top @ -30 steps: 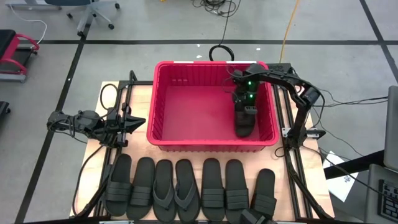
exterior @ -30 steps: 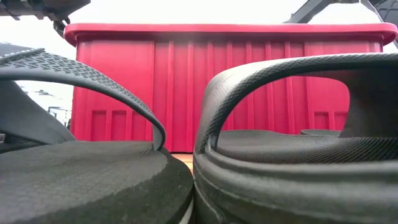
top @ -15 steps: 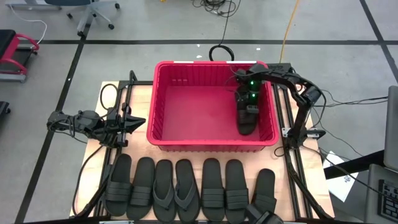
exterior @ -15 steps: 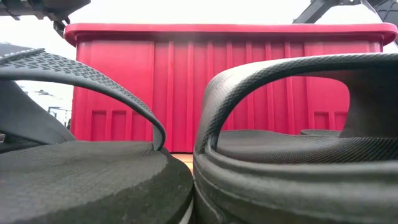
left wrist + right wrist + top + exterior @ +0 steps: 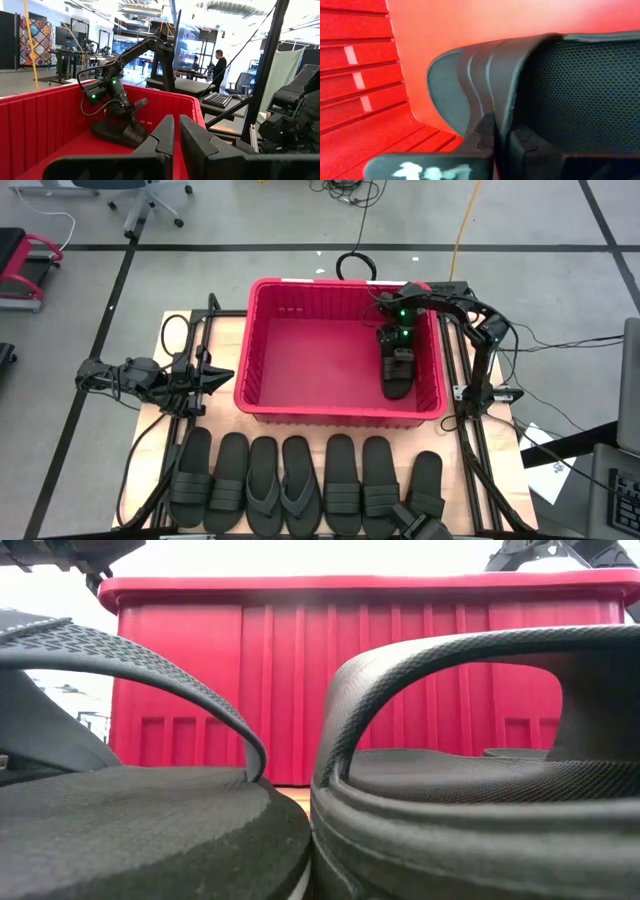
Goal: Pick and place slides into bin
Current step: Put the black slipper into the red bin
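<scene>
R gripper (image 5: 400, 352): jaws pinched on ribbed strap of rubbery slide (image 5: 396, 372) | in red slotted bin (image 5: 340, 409) | L gripper (image 5: 222, 376): closed, empty, beside bin

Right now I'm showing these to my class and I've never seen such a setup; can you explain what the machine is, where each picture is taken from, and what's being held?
It is a two-armed robot at a wooden table, putting sandals into a red bin.

The top picture looks down at a slant. The low one sits at table height, peering between two sandals at the bin's wall. The other two come from cameras on each wrist.

Seven black sandals lie in a row in front of the bin. The right gripper reaches inside the bin, shut on the strap of an eighth sandal near the bin's right wall; its toe seems to rest on the floor. The left gripper waits shut and empty beside the bin's left wall.

The left wrist view looks across the bin at the other arm; a person stands far behind.
</scene>
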